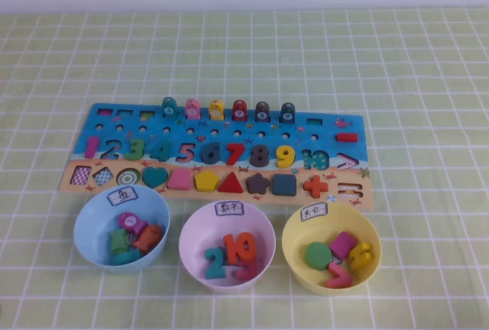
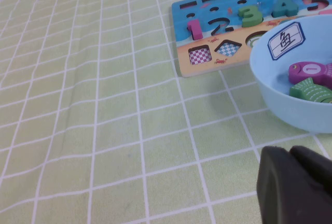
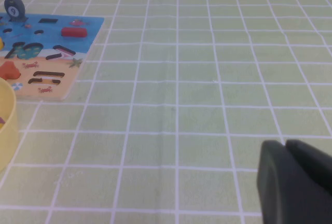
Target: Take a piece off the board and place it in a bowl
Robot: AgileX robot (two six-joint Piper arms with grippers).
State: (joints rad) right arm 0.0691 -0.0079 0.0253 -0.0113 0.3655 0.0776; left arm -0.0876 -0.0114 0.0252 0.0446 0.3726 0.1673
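Observation:
The board (image 1: 302, 133) lies across the middle of the table. The orange-red plus piece (image 1: 315, 186) sits in its slot in the tan bottom row, near the board's right end. The pale yellow bowl (image 1: 365, 227) stands just in front of it and holds several blocks. Neither gripper shows in the high view. The left gripper (image 2: 288, 151) hovers low over the cloth beside the light blue bowl (image 2: 290, 94), fingers pressed together and empty. The right gripper (image 3: 285, 143) hovers over bare cloth to the right of the board (image 3: 62, 53), fingers together and empty. The piece's edge (image 3: 8, 70) shows there.
A pink bowl (image 1: 191, 227) with number blocks stands between the light blue bowl (image 1: 88, 223) and the yellow one. A red minus bar (image 1: 346, 137) and a red triangle (image 1: 230, 184) sit on the board. Green checked cloth covers the table.

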